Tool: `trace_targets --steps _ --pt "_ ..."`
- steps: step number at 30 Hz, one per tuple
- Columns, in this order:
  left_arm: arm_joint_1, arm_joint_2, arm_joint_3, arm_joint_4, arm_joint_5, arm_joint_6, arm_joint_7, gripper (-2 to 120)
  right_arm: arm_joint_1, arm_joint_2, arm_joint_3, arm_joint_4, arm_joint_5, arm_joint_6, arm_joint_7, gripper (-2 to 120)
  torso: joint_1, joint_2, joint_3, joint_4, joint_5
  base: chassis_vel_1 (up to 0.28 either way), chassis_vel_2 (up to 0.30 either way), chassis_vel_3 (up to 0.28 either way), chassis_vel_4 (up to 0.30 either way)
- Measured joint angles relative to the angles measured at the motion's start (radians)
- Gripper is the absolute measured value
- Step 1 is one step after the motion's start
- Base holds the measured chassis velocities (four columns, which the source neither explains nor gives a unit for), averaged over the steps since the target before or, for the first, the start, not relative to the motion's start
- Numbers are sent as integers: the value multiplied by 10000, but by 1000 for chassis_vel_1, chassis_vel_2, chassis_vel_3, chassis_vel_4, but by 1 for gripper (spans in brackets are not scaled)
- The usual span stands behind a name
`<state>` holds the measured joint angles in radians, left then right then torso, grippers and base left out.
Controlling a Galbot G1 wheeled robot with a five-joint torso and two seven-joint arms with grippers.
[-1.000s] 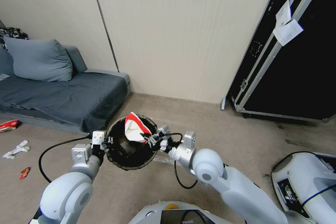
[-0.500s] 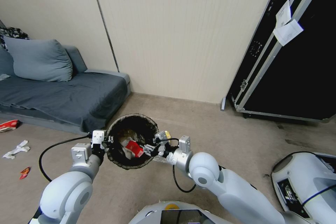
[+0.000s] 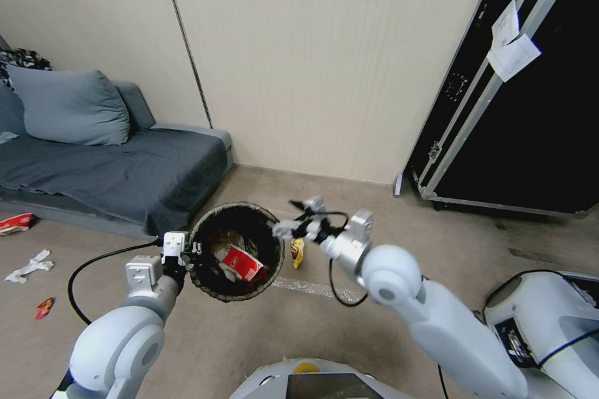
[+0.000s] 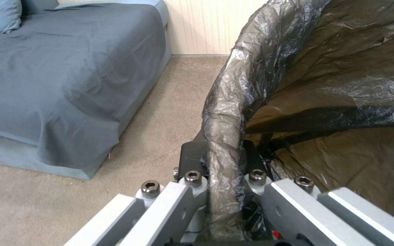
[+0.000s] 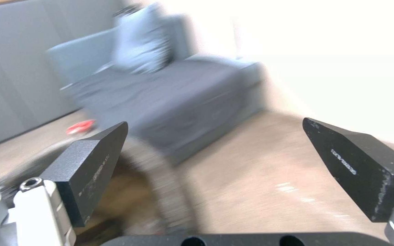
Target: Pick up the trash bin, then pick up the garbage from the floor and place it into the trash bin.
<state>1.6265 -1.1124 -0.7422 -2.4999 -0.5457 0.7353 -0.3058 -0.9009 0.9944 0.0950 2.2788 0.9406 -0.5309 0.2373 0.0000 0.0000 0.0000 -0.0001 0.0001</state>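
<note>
Beside the grey sofa (image 3: 112, 181), the trash bin (image 3: 236, 251) hangs off the floor (image 3: 387, 243), held by the left gripper (image 3: 187, 254). In the left wrist view its two jaws are clamped on the bag-covered rim (image 4: 224, 136), one inside the bin and one outside. The dark liner is folded over the rim all round.

Inside the bin: a red-and-white packet (image 3: 240, 262) lies on other litter, well below the rim.

The right gripper (image 3: 298, 217) is just outside the bin, on the side away from the sofa and a little above rim height. Its fingers (image 5: 92, 160) are spread wide with nothing between them.

A small yellow wrapper (image 3: 297, 252) lies on the floor just beside the bin, below the right gripper. Farther from the bin, on the sofa's other side, lie crumpled white paper (image 3: 28, 266), a small red scrap (image 3: 44, 307) and a red packet (image 3: 15, 222) against the sofa base.

Judgement: the packet deposit looks complete, so the collecting step carries on. The yellow wrapper is the nearest piece. Fetching it calls for lowering the empty right gripper straight to the floor while the left keeps the bin level. The litter past the sofa probably needs the base driven closer.
</note>
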Motion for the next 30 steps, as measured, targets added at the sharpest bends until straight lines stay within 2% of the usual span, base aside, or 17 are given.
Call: trace_targets --steps 8,11,13,19,24,30 --pt "60 4 -42 -3 12 0 3 1 -717 -61 1144 -429 -456 99 84 100 0 0 0 0 -1 0 0 0 0" --pt "75 5 -42 -3 16 0 5 1 -983 -19 1321 -890 -1212 283 44 100 0 0 0 1 0 0 0 0 0" --pt "87 1 -40 -3 18 0 9 1 -1255 60 1384 -1533 -2374 570 -227 100 0 0 0 0 0 0 0 0 0" --pt "104 5 -39 -3 18 0 19 1 -1548 338 1236 -2516 -3230 874 -565 100 0 0 0 1 -2 0 0 0 0" --pt "160 3 -30 -4 23 0 26 1 -1625 910 740 -3889 -3562 1068 -871 100 0 0 1 1 -1 0 0 0 0" --pt "198 -3 -31 -3 24 0 30 1 -1506 1572 378 -4839 -3780 1110 -1206 100 0 0 0 1 -2 0 0 0 0"
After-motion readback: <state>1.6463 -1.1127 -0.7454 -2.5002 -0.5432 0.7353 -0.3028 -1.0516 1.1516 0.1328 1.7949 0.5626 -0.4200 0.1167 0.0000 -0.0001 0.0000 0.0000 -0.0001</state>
